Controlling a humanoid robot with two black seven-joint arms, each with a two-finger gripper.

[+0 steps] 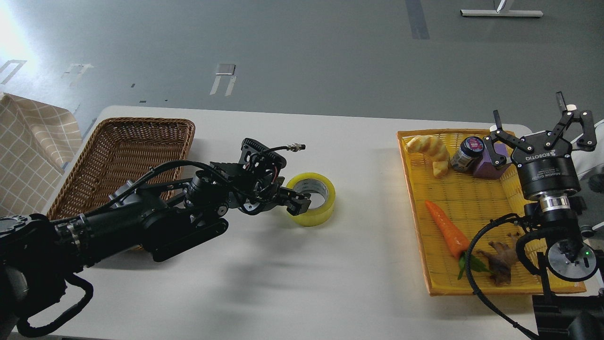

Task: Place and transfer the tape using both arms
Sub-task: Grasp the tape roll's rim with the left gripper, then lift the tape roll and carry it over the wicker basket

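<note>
Lying flat near the middle of the white tabletop (292, 264), the tape (317, 204) is a wide roll of translucent yellow with a pale grey printed core, its open hole facing up. The left claw (296, 202) reaches in from the left at the roll's near-left edge, one dark finger tip overlapping the rim; I cannot tell whether its fingers are apart or closed on the roll.

The tabletop is plain and matte, with soft shadows under the left arm. Beyond it lies a grey floor with pale tape marks and a metal stand foot at the far right. A checked beige cloth (33, 151) shows at the left edge.

A brown wicker basket (141, 137) sits at the left, partly hidden by the left arm. At the right, a yellow tray (420, 189) holds a croissant (429, 148), a small dark-lidded jar (467, 153), a purple block (490, 165), a carrot (446, 229) and a brown root-like piece (500, 262). The right claw (540, 127) stands upright over the tray's far right corner, fingers spread apart and holding nothing, just beside the purple block. Its arm and cable cover the tray's right edge.
</note>
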